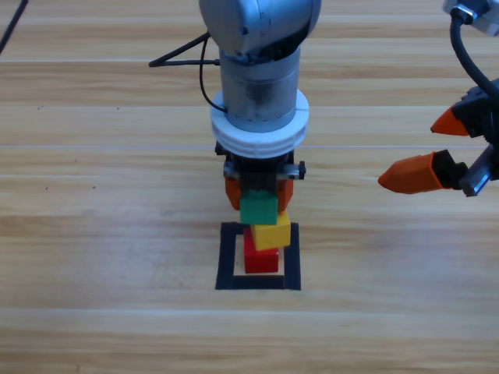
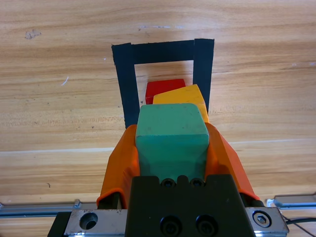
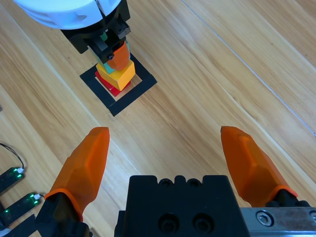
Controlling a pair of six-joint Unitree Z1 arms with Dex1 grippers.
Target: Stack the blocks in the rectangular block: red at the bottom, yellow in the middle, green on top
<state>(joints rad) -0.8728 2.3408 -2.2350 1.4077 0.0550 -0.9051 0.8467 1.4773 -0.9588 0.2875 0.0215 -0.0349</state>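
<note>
Nearly there: your left end effector grips green over yellow on red, seemingly unseated; right end effector waits, jaws apart.

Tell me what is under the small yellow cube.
The small red cube lies under the bright-yellow cube, inside the black tape square. Its top is mostly covered. The left gripper holds the teal-green cube above them.

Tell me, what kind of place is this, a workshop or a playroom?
Probably a robotics test bench: a bare wooden table, a taped black square marking a target, and the left gripper holding a green cube over stacked yellow and red cubes.
</note>
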